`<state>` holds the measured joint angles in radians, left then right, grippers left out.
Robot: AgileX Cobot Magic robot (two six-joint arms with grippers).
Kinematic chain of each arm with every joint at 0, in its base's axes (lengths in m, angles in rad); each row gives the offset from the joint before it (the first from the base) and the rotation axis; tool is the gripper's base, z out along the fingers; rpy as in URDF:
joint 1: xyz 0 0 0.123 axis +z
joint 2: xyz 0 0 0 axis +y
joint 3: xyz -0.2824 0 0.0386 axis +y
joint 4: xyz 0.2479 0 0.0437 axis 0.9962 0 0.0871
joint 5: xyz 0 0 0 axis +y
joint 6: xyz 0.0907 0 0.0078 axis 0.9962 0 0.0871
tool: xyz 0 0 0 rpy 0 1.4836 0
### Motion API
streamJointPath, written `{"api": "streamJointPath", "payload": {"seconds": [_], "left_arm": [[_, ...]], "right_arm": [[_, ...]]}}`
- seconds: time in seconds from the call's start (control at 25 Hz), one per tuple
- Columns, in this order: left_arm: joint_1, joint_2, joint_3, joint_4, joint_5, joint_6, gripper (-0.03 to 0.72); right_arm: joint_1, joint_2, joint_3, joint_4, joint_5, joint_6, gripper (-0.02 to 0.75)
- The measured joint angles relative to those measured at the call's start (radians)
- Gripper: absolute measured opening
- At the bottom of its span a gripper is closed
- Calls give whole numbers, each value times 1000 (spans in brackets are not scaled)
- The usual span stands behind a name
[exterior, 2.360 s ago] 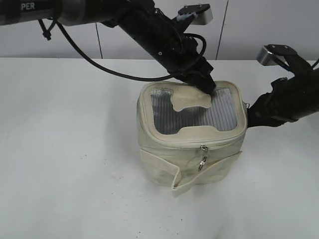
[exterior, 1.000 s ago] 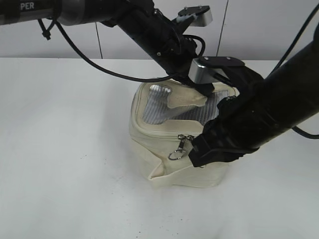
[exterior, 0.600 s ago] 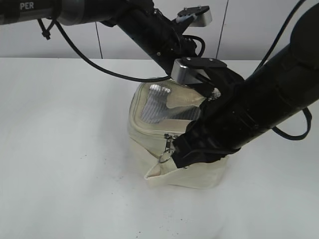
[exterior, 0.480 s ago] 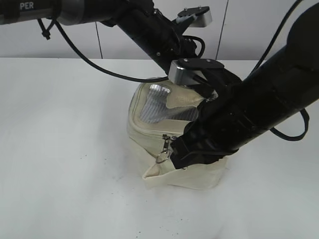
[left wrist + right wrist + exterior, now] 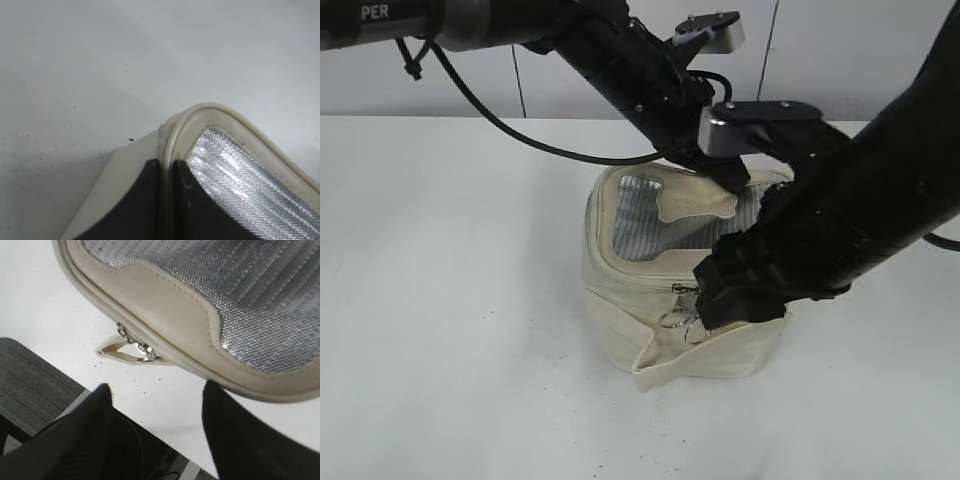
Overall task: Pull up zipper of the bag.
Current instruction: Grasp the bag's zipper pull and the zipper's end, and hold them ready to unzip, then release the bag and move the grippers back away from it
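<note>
Two grippers work on one bag (image 5: 685, 300), which stands near the middle of the white table (image 5: 460, 300). Behind the bag's lid centre, the left gripper (image 5: 166, 200) pinches the lid rim, one finger either side, nearly shut on it. That hold looks shallow; should the rim slip out, the bag would swing or tip under any pull. In front of that, on the bag's front face, the zipper (image 5: 682, 296) shows its silver sliders with ring pulls, just beside the right gripper (image 5: 705, 300). Its fingers (image 5: 240, 440) stand wide apart in the wrist view, holding nothing. Closing off-target would catch fabric, not a ring.
</note>
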<state>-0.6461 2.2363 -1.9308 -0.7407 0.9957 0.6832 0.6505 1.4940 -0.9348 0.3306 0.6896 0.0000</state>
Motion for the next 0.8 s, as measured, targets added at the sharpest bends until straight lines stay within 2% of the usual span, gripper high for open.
{"api": "streamJointPath", "payload": {"seconds": [0.12,0.24,0.28,0.4,0.52,0.6,0.8], "left_arm": [[0,0,0,0,2,0,106],[0,-8,-3,9,7,-6,206],[0,-17,-4,27,7,-7,250],[0,-59,-4,110,21,-11,305],[4,-123,-4,208,37,-38,319],[6,-162,-6,294,59,-98,321],[19,-255,-6,490,199,-219,323]], "right_arm": [[-9,-50,0,-41,17,39,502],[-48,-88,-1,-76,21,46,580],[-73,-95,-3,-88,28,46,588],[-170,-105,-5,-128,74,40,592],[-277,-113,-6,-151,140,9,582],[-340,-130,-6,-169,188,0,577],[-421,-197,-6,-230,312,-6,574]]}}
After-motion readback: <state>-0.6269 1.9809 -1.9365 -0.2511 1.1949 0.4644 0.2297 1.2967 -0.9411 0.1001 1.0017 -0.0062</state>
